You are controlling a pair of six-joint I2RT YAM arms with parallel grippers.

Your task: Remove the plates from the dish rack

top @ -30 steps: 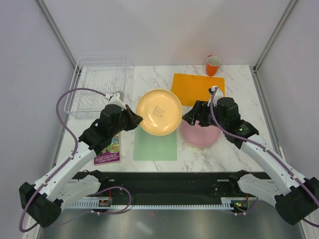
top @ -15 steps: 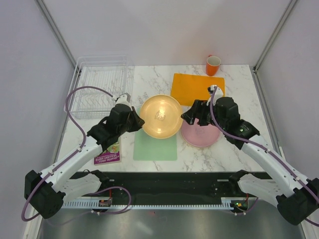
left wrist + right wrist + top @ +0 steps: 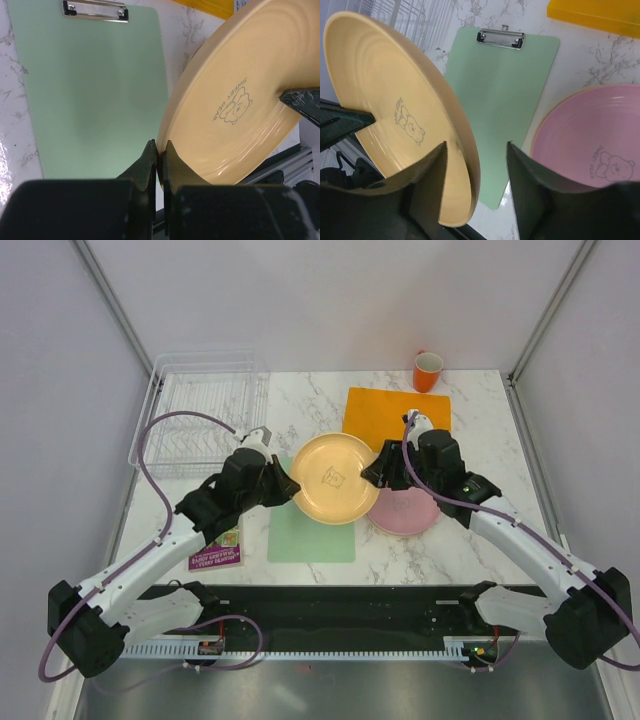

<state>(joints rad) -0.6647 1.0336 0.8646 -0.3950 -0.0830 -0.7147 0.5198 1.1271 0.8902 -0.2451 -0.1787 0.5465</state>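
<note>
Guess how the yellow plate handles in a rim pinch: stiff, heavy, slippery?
Probably stiff: the yellow plate shows no sag while held tilted by one rim spot in the left gripper. Likely light for its size, since that small pinch carries it. Its smooth surface may let it pivot or slip in that pinch.

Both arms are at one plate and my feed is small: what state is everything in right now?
Yellow plate: off the table, tilted, between both grippers.
Left gripper: shut on the plate's rim.
Right gripper: open, jaws straddling the opposite rim.
Pink plate: lying flat, face up.
Dish rack: no plates in it.
Mug: upright.
</note>
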